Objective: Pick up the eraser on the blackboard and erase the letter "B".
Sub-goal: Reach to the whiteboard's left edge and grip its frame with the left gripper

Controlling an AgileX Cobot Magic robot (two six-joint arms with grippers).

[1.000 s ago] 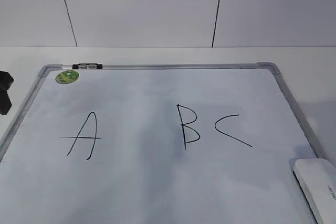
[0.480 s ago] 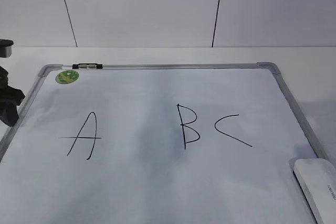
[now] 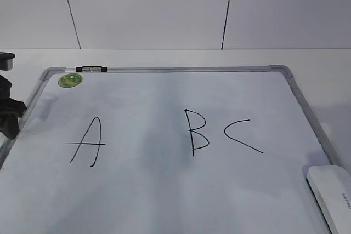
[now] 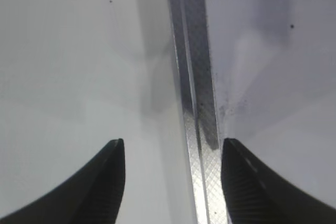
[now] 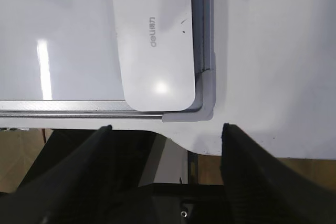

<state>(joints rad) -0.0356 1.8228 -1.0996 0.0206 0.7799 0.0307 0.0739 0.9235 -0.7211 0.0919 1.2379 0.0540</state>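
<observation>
The blackboard [image 3: 164, 190] is a white dry-erase board with a grey frame, flat on the table. The letter "B" [image 3: 195, 131] is drawn in black at its middle, between an "A" [image 3: 88, 142] and a "C" [image 3: 241, 135]. The white eraser [image 3: 332, 193] lies on the board's near right corner; the right wrist view shows it [image 5: 155, 35] against the frame corner. My right gripper [image 5: 167, 140] is open and empty, off the board's near edge. My left gripper [image 4: 173, 153] is open, straddling the board's left frame [image 4: 197, 108]; it shows at the far left of the exterior view [image 3: 8, 119].
A black-and-silver marker [image 3: 91, 69] lies on the board's far frame, by a round green sticker [image 3: 70, 80]. The table's near edge and the dark robot base [image 5: 157, 192] show below the right gripper. A white wall stands behind the table.
My left gripper has come further into view at the left edge and shifted slightly down over the frame. The eraser and the letters have not moved.
</observation>
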